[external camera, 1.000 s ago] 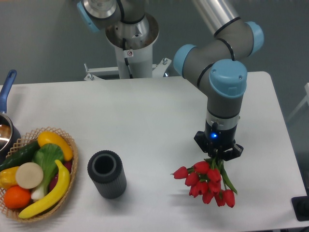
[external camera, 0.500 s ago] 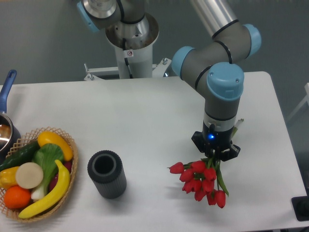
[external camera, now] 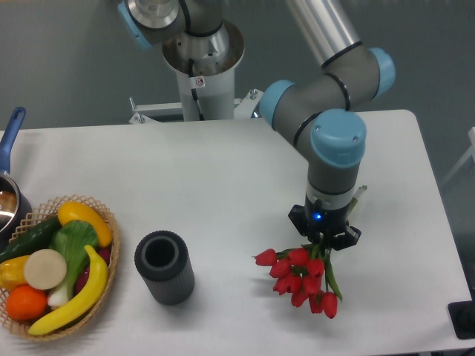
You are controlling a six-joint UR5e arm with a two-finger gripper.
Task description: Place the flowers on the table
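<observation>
The flowers, a small bunch of red tulip buds on thin green stems, hung over the near right part of the desk, buds pointing toward the near edge and a little leftward, with one bud sticking out to the left of the cluster. Whether the lowest buds touched the white surface could not be told. The stems ran up into the hand, which pointed straight down and was pinched shut on them just above the buds; a small blue light glowed on the wrist above it. Compared with half a second before, the bunch and the hand had both shifted slightly to the left and a touch toward the near edge, and over the full second that drift was plainer still, the buds having moved away from the right edge of the desk. The grey and blue arm rose from the hand and bent back toward the far side, its elbow also a little further left than before. Well to the left of the flowers stood a dark ribbed vase, upright and open at the top, unmoved. Further left, at the near left corner, sat a wicker basket of fruit and vegetables, and a pot with a blue handle showed at the left edge, both where they had been.
</observation>
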